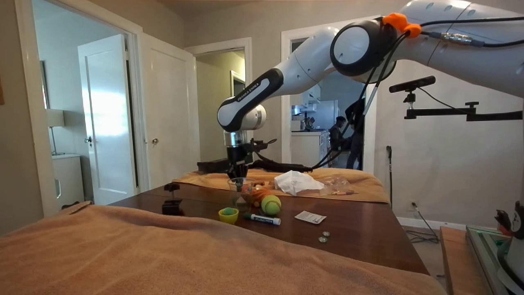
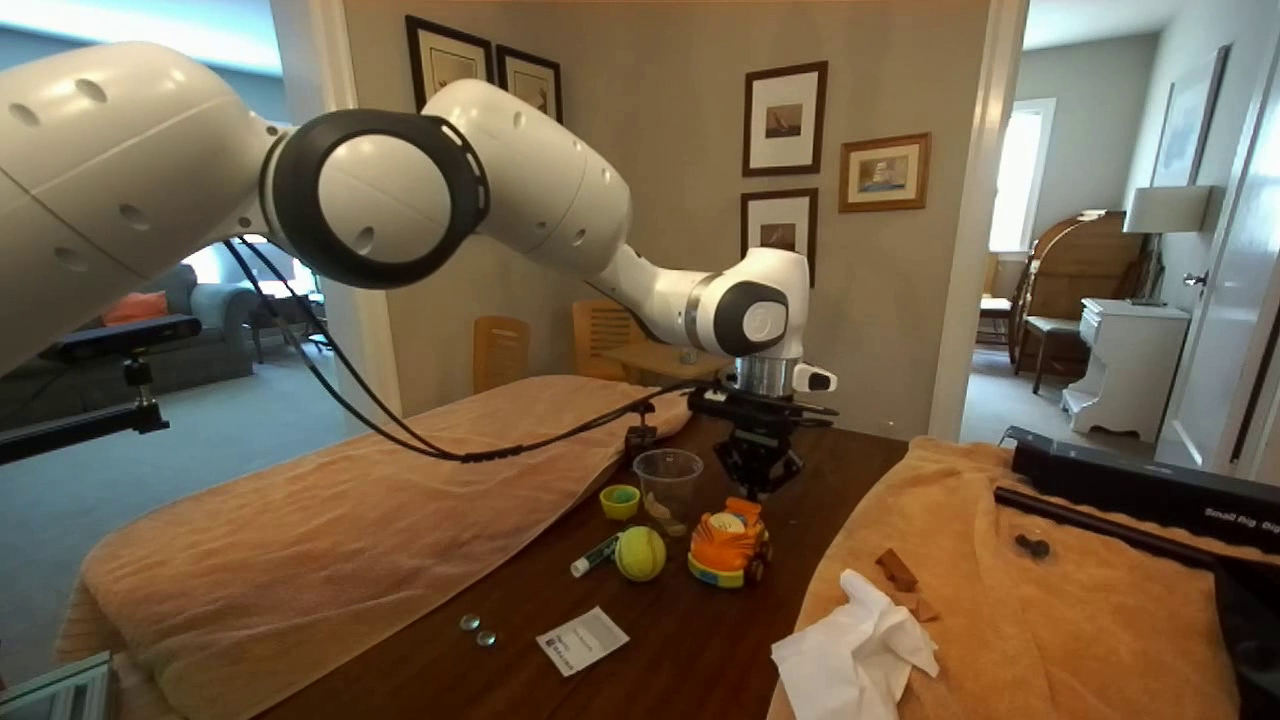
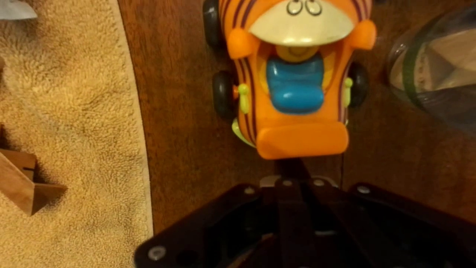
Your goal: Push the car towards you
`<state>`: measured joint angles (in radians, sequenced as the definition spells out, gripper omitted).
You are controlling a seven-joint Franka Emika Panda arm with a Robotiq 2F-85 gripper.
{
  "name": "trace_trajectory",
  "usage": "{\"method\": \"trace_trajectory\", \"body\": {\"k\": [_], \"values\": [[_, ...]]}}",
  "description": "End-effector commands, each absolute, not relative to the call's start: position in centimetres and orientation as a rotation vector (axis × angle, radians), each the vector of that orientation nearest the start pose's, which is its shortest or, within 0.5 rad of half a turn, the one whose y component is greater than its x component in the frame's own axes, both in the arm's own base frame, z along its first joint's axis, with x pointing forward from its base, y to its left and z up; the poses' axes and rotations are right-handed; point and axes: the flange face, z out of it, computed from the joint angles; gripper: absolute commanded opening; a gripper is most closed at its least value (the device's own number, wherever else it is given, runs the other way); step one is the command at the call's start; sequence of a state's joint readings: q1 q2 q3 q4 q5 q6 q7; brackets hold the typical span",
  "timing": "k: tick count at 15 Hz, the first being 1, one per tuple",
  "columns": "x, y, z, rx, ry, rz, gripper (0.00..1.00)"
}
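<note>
Black jointed hand [image 2: 758, 488] is pointing down, clenched, behind orange dark-wheeled plastic toy car [image 2: 725, 550]; contact unclear. Car is standing on dark brown wooden counter [image 2: 690, 650], beside clear round plastic cup [image 2: 668, 490].

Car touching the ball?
Apart: an exterior view shows a strip of table between the car and ball.

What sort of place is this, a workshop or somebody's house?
Probably somebody's home: there's a sofa, framed pictures on the wall, and a shaded lamp off in another room.
</note>
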<state>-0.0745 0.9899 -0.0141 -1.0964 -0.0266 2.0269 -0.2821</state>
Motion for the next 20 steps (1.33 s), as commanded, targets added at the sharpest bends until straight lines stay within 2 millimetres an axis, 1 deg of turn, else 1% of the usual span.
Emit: {"method": "trace_trajectory", "body": {"k": [1,6,11,16,20], "values": [[75.7,-6.5,21.4,-3.167,-0.318,0.16,0.0],[74.6,-6.4,21.4,-3.16,-0.316,0.186,0.0],[72.2,-6.4,21.0,-3.165,-0.258,0.181,0.0],[69.5,-6.5,20.3,-3.176,-0.119,-0.011,0.0],[66.4,-6.8,20.6,-3.189,-0.103,-0.121,0.0]]}}
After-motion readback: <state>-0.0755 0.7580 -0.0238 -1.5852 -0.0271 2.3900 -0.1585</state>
